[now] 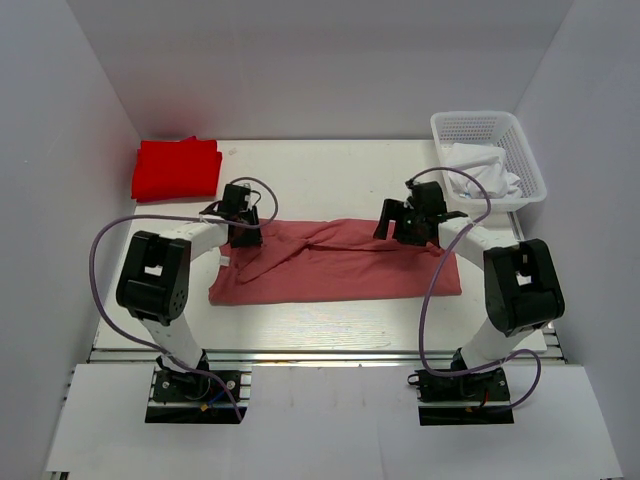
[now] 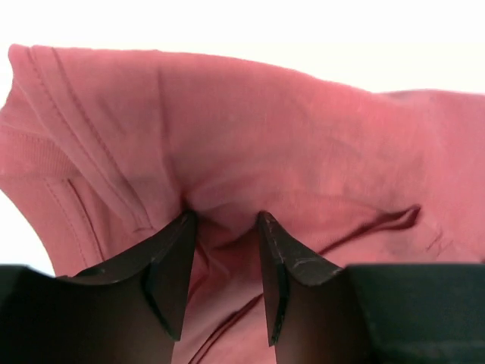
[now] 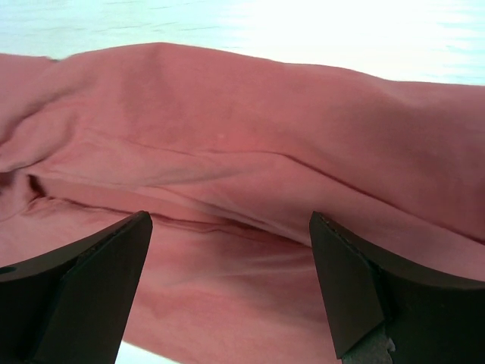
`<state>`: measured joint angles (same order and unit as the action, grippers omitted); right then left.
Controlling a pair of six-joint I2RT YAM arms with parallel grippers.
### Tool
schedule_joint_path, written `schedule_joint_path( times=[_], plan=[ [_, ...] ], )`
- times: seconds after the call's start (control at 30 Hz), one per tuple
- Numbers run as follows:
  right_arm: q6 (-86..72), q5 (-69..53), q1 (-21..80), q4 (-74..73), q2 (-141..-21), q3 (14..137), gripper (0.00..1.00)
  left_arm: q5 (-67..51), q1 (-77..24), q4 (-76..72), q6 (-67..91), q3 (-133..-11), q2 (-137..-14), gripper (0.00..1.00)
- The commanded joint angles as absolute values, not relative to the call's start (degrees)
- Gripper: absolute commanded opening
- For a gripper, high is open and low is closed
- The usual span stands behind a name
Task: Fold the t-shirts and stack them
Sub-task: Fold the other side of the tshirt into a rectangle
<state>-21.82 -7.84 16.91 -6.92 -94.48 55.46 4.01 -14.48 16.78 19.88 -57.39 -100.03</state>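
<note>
Currently left gripper [image 2: 225,220] is around a fold of the pink tee [image 1: 340,268], fingers part open; right gripper [image 3: 229,220] hovers wide open over it.

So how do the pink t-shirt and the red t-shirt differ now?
The pink t-shirt lies spread wide in the middle; the red t-shirt is folded compact in the far left corner. The left gripper is part open at the pink one; nothing touches the red one. Both rest on the table.

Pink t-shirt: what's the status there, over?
Left gripper part open on pink t-shirt; right gripper open over it. Red t-shirt folded, far-left corner. Nothing blocking.
</note>
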Motion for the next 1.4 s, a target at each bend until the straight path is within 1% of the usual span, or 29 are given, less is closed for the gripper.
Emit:
schedule_joint_path(
  times=[0.0,0.07,0.1,0.33,0.47,0.6,0.7,0.87,1.0,1.07,1.2,1.23,1.37],
  plan=[
    [-21.8,-2.6,15.4,-8.4,-96.1,57.3,0.9,5.4,-14.2,19.2,21.6,-59.2,-103.3,0.49],
    [-22.2,-0.5,14.2,-8.4,-96.7,57.2,0.9,6.9,-14.2,21.5,22.4,-61.3,-106.3,0.49],
    [-22.8,3.4,12.1,-8.9,-98.0,57.0,0.9,7.8,-13.6,22.1,22.9,-62.4,-108.3,0.49],
    [-24.5,11.2,5.4,-13.2,-99.8,55.6,0.9,9.8,-11.6,24.0,23.6,-64.8,-111.4,0.48],
    [-24.3,16.2,2.1,-14.8,-96.0,54.6,0.9,9.8,-10.5,25.0,23.6,-65.3,-112.6,0.48],
    [-23.8,20.0,1.1,-16.5,-90.9,54.7,0.9,8.7,-9.9,25.0,23.6,-66.4,-113.2,0.47],
    [-21.7,17.8,1.1,-17.1,-88.2,54.7,0.9,7.6,-9.9,24.4,23.6,-66.4,-113.2,0.47],
    [-18.7,10.2,1.5,-18.2,-84.1,53.8,0.9,3.7,-9.9,21.8,22.3,-66.4,-111.5,0.47],
    [-17.0,4.5,1.7,-18.9,-81.6,50.8,0.9,2.5,-9.9,21.3,21.7,-65.8,-111.5,0.47],
    [-17.4,3.7,1.6,-20.0,-80.3,49.7,0.9,2.5,-9.9,21.3,21.7,-65.8,-111.5,0.47],
    [-18.5,4.4,1.3,-21.8,-79.5,46.9,0.83,2.5,-9.9,21.3,21.7,-65.8,-111.5,0.47],
    [-18.9,5.0,1.3,-23.3,-79.5,46.8,0.83,2.5,-9.9,21.3,21.7,-65.8,-111.5,0.47],
    [-19.2,7.6,1.3,-23.4,-79.7,45.7,0.73,2.5,-9.9,21.3,21.2,-65.8,-111.5,0.47]
  ],
)
